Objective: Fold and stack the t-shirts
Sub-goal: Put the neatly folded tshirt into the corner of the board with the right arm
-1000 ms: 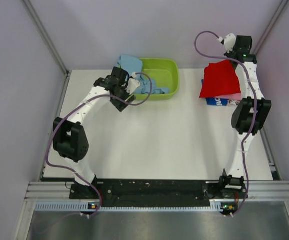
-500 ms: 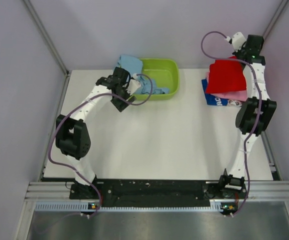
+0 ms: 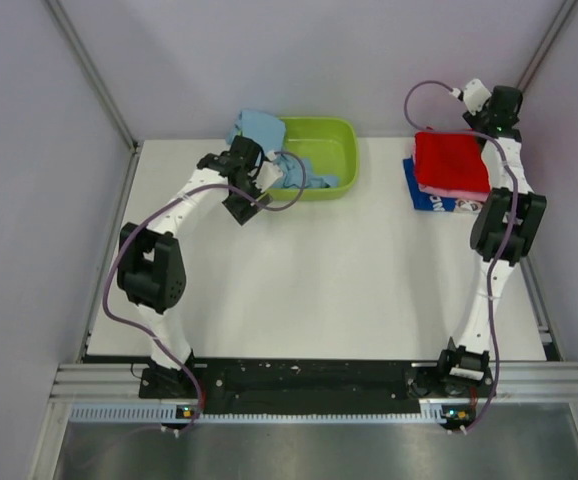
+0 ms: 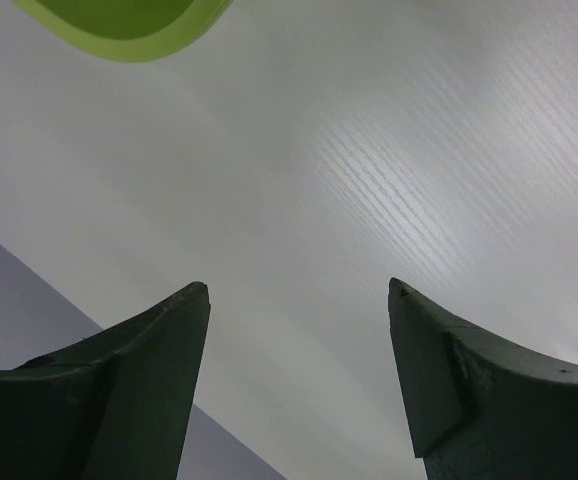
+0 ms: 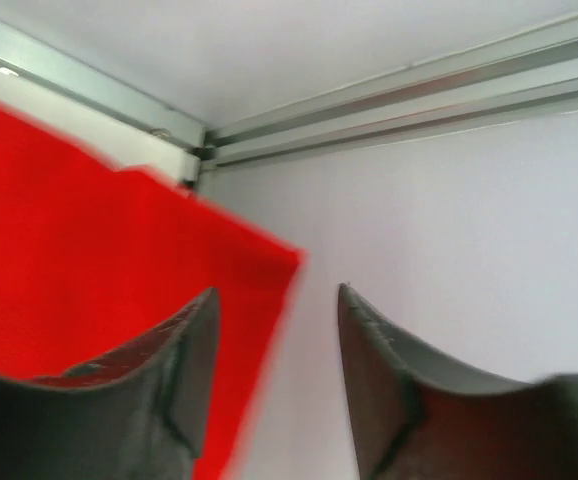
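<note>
The red t-shirt (image 3: 451,162) lies flat on top of a stack at the back right, over a pink t-shirt (image 3: 469,190) and a dark blue printed one (image 3: 432,201). My right gripper (image 3: 496,106) hangs above the stack's far right corner. It is open, and the red cloth (image 5: 89,260) sits blurred beside its left finger, not pinched between the jaws (image 5: 275,290). A light blue t-shirt (image 3: 264,130) drapes over the left rim of the lime green basin (image 3: 329,135). My left gripper (image 3: 245,203) hovers open and empty (image 4: 299,284) just in front of the basin.
The basin's rim (image 4: 139,40) shows at the top of the left wrist view, above bare white table (image 4: 389,180). Metal frame rails (image 5: 409,90) and the enclosure wall stand close behind the right gripper. The right table edge (image 3: 537,290) runs beside the right arm.
My right gripper carried the red t-shirt back over the stack, then opened and let it go. The shirt now lies flat on the stack. The left arm has barely shifted.
</note>
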You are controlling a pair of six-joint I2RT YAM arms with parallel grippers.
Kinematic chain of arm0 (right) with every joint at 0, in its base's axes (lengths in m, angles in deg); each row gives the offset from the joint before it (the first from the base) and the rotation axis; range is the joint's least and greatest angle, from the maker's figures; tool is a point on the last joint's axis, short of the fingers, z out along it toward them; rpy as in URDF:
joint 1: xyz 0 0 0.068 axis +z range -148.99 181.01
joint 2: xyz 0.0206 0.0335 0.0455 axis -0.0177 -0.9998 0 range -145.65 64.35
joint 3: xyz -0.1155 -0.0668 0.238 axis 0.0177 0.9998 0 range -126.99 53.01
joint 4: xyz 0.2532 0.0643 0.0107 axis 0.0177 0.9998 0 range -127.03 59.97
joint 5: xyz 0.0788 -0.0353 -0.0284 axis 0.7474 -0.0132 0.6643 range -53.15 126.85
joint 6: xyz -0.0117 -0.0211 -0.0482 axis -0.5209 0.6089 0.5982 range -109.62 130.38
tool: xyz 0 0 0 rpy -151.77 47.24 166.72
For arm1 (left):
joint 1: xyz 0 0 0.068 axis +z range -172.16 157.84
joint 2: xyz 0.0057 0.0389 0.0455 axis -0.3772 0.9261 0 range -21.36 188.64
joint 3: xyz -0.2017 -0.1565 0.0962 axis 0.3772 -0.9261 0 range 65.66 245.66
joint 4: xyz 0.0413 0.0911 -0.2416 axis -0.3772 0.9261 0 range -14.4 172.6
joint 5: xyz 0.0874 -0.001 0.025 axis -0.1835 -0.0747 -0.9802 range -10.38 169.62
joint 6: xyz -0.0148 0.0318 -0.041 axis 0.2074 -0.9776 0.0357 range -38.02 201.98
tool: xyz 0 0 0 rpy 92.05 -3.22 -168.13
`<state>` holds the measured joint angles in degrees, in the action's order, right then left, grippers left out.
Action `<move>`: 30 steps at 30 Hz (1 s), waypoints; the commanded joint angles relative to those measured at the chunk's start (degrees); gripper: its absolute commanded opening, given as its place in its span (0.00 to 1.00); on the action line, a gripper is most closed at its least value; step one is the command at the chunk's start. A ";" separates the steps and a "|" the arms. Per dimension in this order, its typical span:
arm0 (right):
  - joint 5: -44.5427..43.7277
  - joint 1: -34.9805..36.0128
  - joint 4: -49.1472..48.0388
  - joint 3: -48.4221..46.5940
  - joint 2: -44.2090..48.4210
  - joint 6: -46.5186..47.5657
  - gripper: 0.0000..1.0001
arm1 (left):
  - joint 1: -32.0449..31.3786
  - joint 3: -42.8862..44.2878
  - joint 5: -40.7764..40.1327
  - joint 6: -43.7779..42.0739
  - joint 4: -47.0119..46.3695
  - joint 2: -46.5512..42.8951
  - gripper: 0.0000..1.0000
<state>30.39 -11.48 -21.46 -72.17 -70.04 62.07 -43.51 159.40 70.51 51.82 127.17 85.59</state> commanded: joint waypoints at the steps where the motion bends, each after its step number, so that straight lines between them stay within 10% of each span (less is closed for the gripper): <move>1: -6.97 -1.13 -15.12 -2.16 -1.49 -0.78 0.59 | 0.34 2.77 -0.83 0.27 0.46 0.45 0.76; 11: -3.92 0.71 -4.33 -5.09 8.07 -19.76 0.89 | 0.34 2.25 -0.92 0.79 0.81 -2.62 0.76; 22: 17.43 7.21 -6.60 34.44 39.26 -42.96 0.99 | 2.88 -15.21 2.42 3.17 -4.80 -22.12 0.77; 30: 23.42 9.15 -24.52 71.18 61.50 -55.80 0.99 | 12.28 -41.75 13.93 4.04 -29.82 -43.74 0.88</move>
<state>49.31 -2.67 -35.71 -13.73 -16.27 16.06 -34.19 127.70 77.07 54.73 113.51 49.18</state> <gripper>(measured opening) 0.986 0.837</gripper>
